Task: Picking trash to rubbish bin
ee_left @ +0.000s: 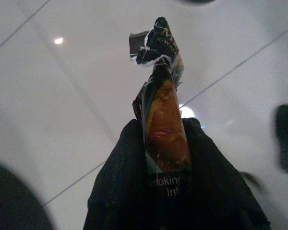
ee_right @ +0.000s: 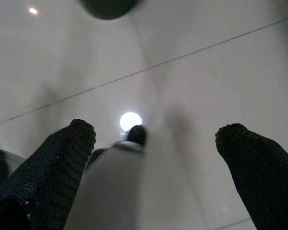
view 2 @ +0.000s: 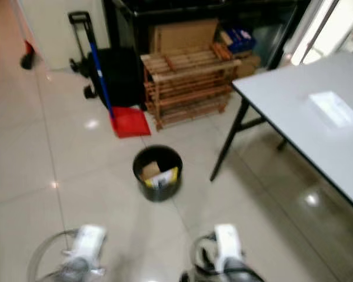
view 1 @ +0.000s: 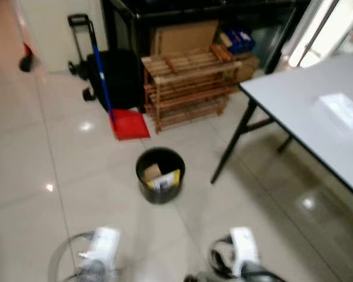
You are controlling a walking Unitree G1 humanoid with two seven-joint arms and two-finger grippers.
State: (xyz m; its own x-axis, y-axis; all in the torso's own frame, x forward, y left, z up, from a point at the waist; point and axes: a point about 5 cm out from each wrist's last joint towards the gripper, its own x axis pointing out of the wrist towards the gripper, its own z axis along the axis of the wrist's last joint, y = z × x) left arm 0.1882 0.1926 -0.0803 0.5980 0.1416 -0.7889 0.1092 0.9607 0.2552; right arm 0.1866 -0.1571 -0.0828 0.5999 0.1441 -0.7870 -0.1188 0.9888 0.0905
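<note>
A round black rubbish bin (view 1: 160, 175) stands on the tiled floor just ahead of me, with a piece of cardboard and a yellow wrapper inside. In the left wrist view my left gripper (ee_left: 162, 132) is shut on a crumpled dark snack wrapper (ee_left: 162, 110) with orange print, held above the floor. In the right wrist view my right gripper (ee_right: 156, 139) is open, nothing between its fingers (ee_right: 62, 153), above bare tiles. Both arms hang low at the bottom of the eye views, left arm (view 1: 100, 249) and right arm (view 1: 241, 252).
A grey table (view 1: 317, 117) with black legs stands at the right. Behind the bin are a wooden shoe rack (view 1: 188, 85), a red dustpan with a blue handle (view 1: 128, 122), a black trolley bag (view 1: 115, 73) and cardboard boxes against dark furniture.
</note>
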